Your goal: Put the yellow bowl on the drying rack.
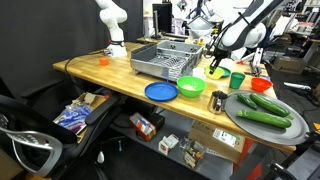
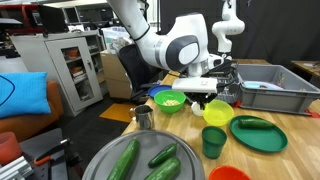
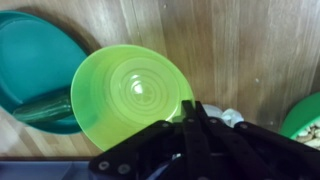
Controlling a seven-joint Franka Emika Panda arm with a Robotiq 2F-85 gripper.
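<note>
- Now, the gripper: black fingers drawn together on the near rim of the yellow bowl, which is small, round, lime-tinted plastic. Reads as a thin edge pinch. Cannot tell whether the bowl is clear of the tabletop.
- Risk, slip: smooth plastic held by one edge. The bowl could pivot or drop out once its weight hangs from the lip.
- Risk, neighbours: the larger bright green round plastic bowl with pale contents sits just beside it. A flat teal-green round plate carrying a whole cucumber is on the opposite side, and a small dark-green cup stands near. A low or swinging carry could knock any of them.
- Risk, rack: the drying rack, large and grey with slatted sides, stands near. Its wall looks taller than the bowl, so a low approach could catch the bowl on it.
- Surface: wooden tabletop with visible plank grain, crowded at this end. A round grey tray of cucumbers sits at the corner.
- Room: cluttered lab or workshop. Boxes on a shelf under the tabletop, a black office chair, a second white arm at the far end, a glass-door cabinet.
</note>
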